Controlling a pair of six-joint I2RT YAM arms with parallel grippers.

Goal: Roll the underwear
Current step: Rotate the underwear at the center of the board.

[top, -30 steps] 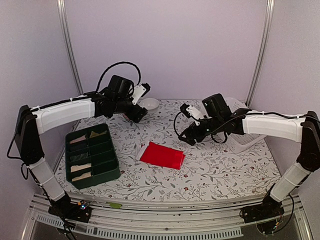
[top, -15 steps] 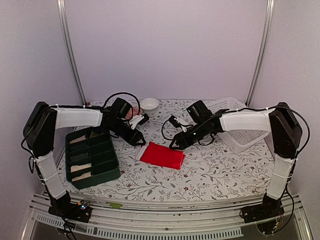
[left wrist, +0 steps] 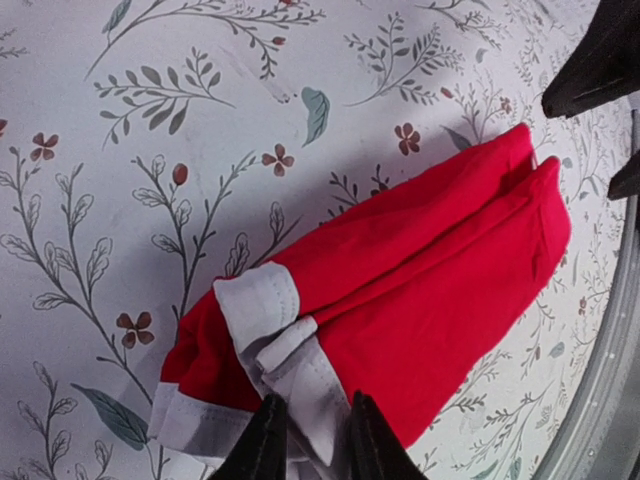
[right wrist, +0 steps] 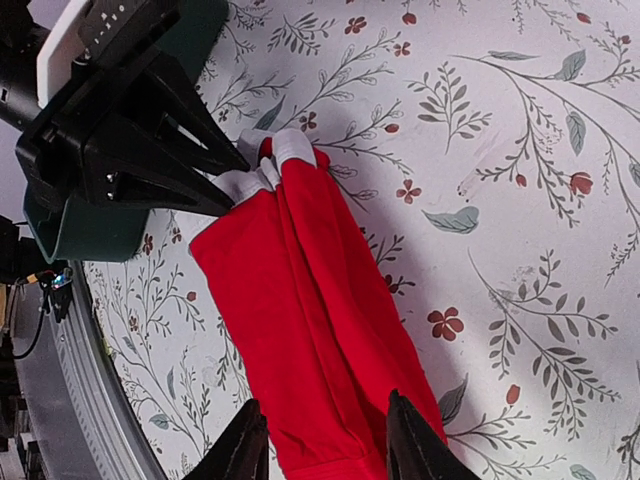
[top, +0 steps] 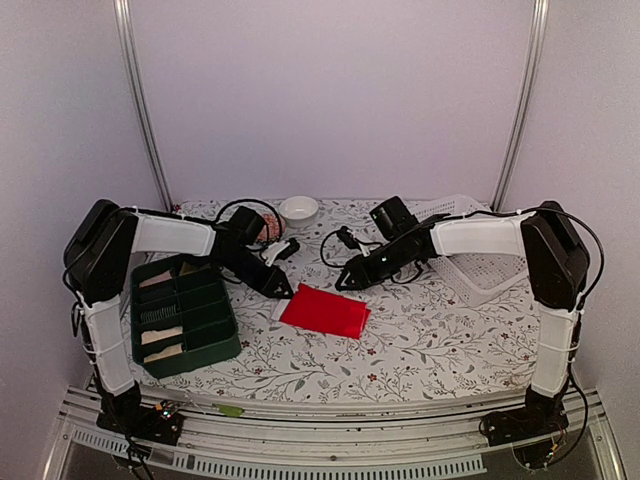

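The red underwear (top: 325, 310) lay folded in the middle of the table (top: 450, 330), right of the tray (top: 185, 310). My left gripper (left wrist: 312, 415) pinched its waistband (left wrist: 262, 300) at the left end. My right gripper (right wrist: 322, 410) straddled the right end, and I could not tell whether it gripped

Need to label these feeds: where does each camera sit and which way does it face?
Top external: above and behind the bases, facing down and forward over the table; both arms, left gripper and right gripper at the red underwear.
Left wrist: on the left arm, facing down at the waistband end; own fingertips at the bottom edge.
Right wrist: on the right arm, facing down at the other end; own fingertips, plus the left gripper.
All three share the red underwear.
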